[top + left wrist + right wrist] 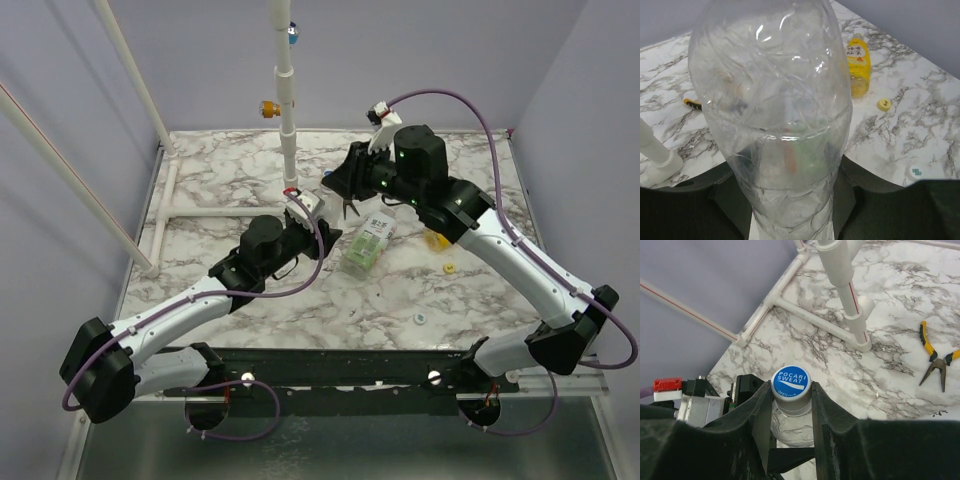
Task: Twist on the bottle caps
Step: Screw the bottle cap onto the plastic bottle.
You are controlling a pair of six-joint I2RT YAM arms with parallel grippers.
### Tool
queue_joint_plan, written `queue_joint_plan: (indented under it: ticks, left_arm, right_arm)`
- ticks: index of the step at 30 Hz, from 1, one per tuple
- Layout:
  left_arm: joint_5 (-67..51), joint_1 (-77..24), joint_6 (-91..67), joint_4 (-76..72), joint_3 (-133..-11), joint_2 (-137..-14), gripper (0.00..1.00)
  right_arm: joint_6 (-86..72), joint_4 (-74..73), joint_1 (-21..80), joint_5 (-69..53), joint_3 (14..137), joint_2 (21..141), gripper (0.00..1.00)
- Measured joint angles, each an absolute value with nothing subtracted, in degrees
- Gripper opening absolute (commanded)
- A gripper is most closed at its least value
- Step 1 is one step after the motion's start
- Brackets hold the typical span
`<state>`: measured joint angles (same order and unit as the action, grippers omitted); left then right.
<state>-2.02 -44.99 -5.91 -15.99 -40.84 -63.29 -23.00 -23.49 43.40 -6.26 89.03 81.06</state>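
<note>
My left gripper (790, 202) is shut on the lower part of a clear plastic bottle (775, 100), which fills the left wrist view. In the top view this gripper (312, 222) is at mid-table. My right gripper (791, 390) is shut on the blue cap (791, 382), which sits on that bottle's neck; one finger is on each side of it. In the top view the right gripper (337, 188) is just beyond the left one. A clear bottle with a green-and-white label (368, 243) lies on the table. The yellow bottle (858, 62), yellow cap (884, 104) and whitish cap (916, 171) lie to the right.
A white pipe stand (288, 120) rises behind the grippers, with its base (860, 337) on the marble table (220, 180). Yellow-handled pliers (935, 360) lie beside that base. Purple walls close in the back and sides.
</note>
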Motion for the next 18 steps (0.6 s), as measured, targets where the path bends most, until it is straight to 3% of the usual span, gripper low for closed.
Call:
queue_joint_plan:
  ticks: [14, 18]
  left_arm:
    - [7.4, -45.5, -2.98, -16.78, -43.51, -68.36, 0.0]
    - [8.36, -45.5, -2.42, -17.17, -43.51, -68.93, 0.0]
  right_arm:
    - [-28.75, -27.07, 46.41, 7.9, 94.5, 85.95, 0.31]
    - [-29.19, -28.58, 46.78, 9.67, 95.85, 86.91, 0.37]
